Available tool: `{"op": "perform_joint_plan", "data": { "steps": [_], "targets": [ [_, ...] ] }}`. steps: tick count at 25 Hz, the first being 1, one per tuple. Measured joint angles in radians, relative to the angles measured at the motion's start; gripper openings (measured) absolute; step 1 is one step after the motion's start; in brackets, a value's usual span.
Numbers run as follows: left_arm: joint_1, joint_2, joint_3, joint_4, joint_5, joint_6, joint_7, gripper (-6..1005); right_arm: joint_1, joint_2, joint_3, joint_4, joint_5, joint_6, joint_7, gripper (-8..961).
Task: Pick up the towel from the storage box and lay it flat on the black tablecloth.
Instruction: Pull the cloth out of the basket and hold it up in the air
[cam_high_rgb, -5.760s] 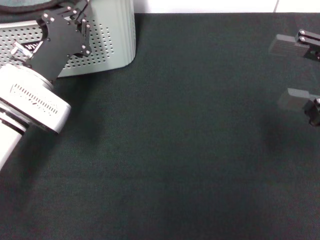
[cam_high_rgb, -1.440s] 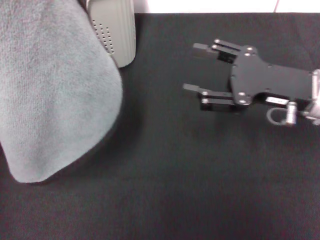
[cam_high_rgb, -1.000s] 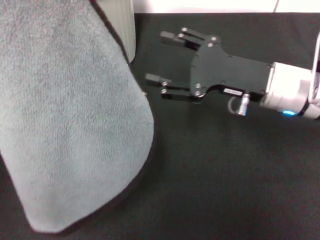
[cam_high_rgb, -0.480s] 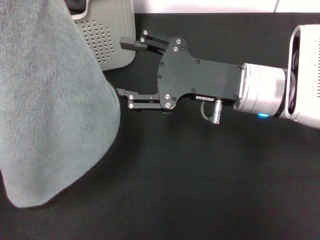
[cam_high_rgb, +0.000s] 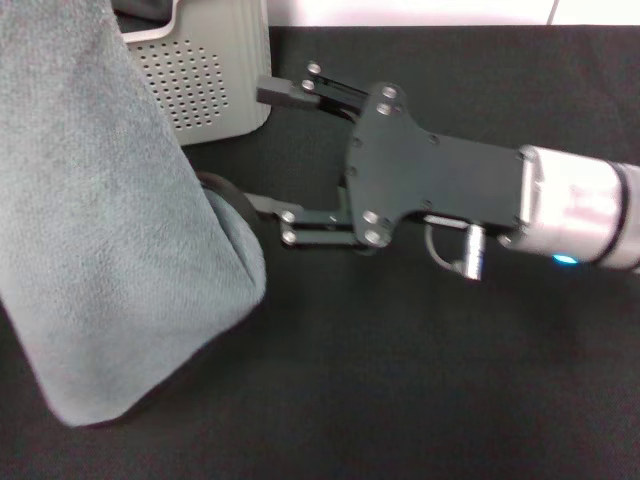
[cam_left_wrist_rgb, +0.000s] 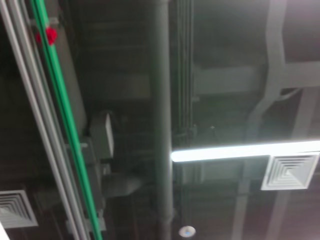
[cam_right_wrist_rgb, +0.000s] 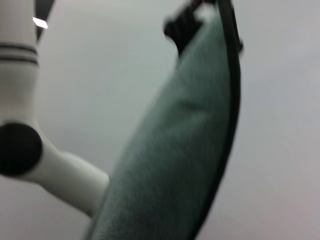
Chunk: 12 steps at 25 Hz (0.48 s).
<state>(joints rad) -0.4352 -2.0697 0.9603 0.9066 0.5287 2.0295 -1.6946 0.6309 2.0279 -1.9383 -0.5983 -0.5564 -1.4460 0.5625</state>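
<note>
In the head view the towel (cam_high_rgb: 110, 230) hangs in the air on the left side, a big grey-teal fleecy sheet that covers part of the storage box (cam_high_rgb: 205, 85) behind it and ends above the black tablecloth (cam_high_rgb: 420, 380). Its top goes out of this view, so what holds it is not shown here. The right gripper (cam_high_rgb: 265, 150) reaches in from the right, low over the table, with its fingers (cam_high_rgb: 285, 95) apart; the nearer finger touches the right edge of the towel, and the farther one lies in front of the corner of the box. The right wrist view gives another side of the same thing: the towel (cam_right_wrist_rgb: 175, 155) is seen from its edge, with the thin black stitching along it, and at its top a black part grips it, beside a white arm (cam_right_wrist_rgb: 30, 125). The left wrist view shows only ceiling pipes (cam_left_wrist_rgb: 162, 120) and a lamp (cam_left_wrist_rgb: 245, 150). The left gripper's fingers are nearly together.
</note>
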Motion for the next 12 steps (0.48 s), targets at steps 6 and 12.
{"op": "perform_joint_plan", "data": {
  "steps": [6, 12],
  "targets": [
    [-0.001, 0.006, -0.051, -0.058, 0.003, 0.0, 0.006, 23, -0.065, 0.0, 0.007, -0.001, 0.0, -0.114, -0.052, 749],
    [0.001, 0.009, -0.058, -0.082, 0.004, 0.001, 0.012, 23, -0.12, 0.0, 0.008, 0.001, 0.001, -0.19, -0.134, 748]
  ]
}}
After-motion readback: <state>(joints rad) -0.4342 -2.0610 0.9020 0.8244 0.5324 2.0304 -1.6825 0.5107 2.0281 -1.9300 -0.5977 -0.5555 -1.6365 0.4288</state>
